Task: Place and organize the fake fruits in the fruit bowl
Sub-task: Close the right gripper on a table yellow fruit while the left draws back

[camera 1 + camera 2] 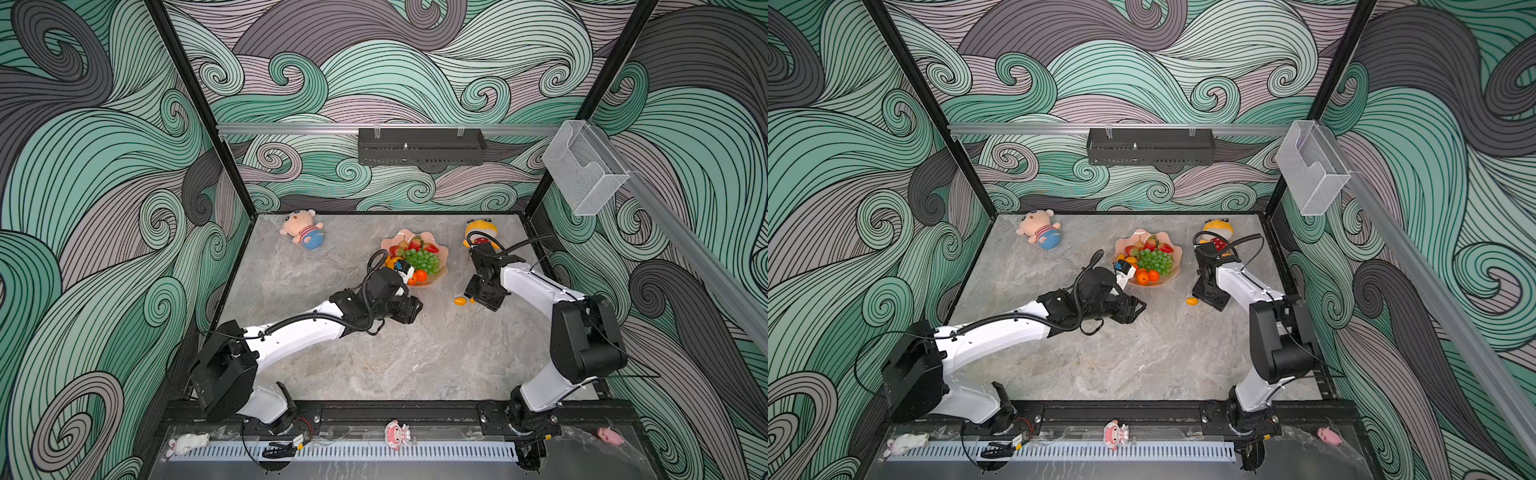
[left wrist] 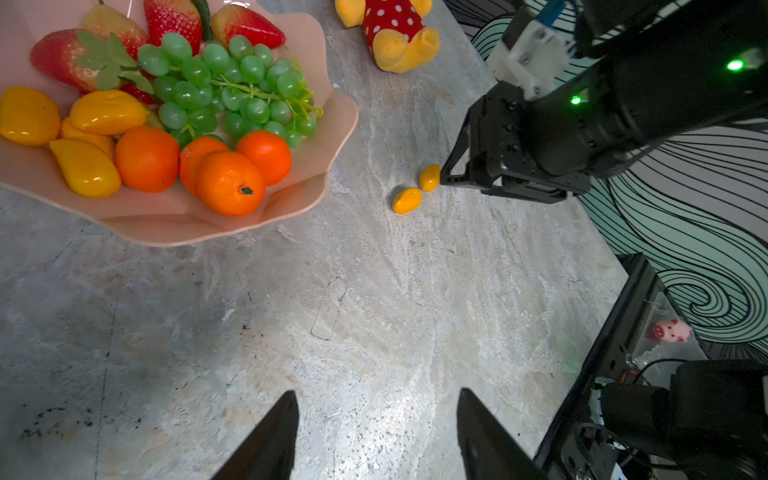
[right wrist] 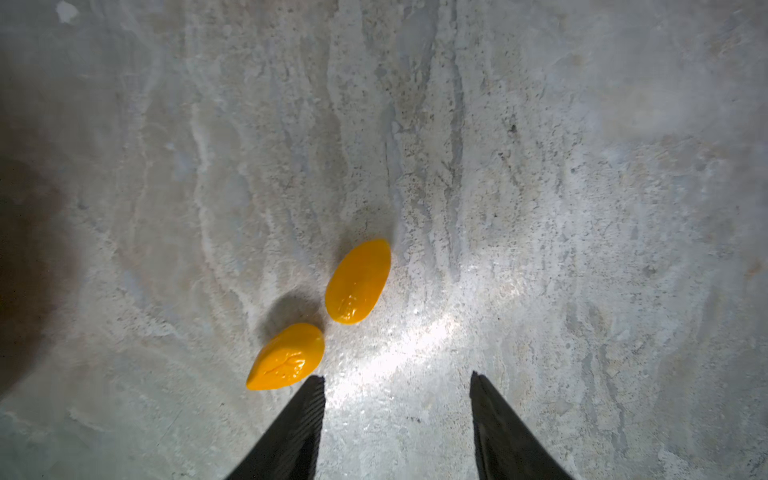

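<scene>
- The kumquats (image 3: 357, 282) were smooth, glossy plastic.
- The fruit bowl (image 2: 336, 112) looked glossy too.
- The table (image 3: 540, 208) was matt, stone-like.
- The plush toy (image 2: 399, 45) was soft cloth.

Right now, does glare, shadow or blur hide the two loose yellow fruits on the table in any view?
Right wrist view: nearer kumquat and farther kumquat are sharp, casting soft shadows; glare whitens the table by the right gripper, and one edge of the picture is dark. Left wrist view: both clear but small. In both top views: tiny orange specks beside the right gripper.
</scene>
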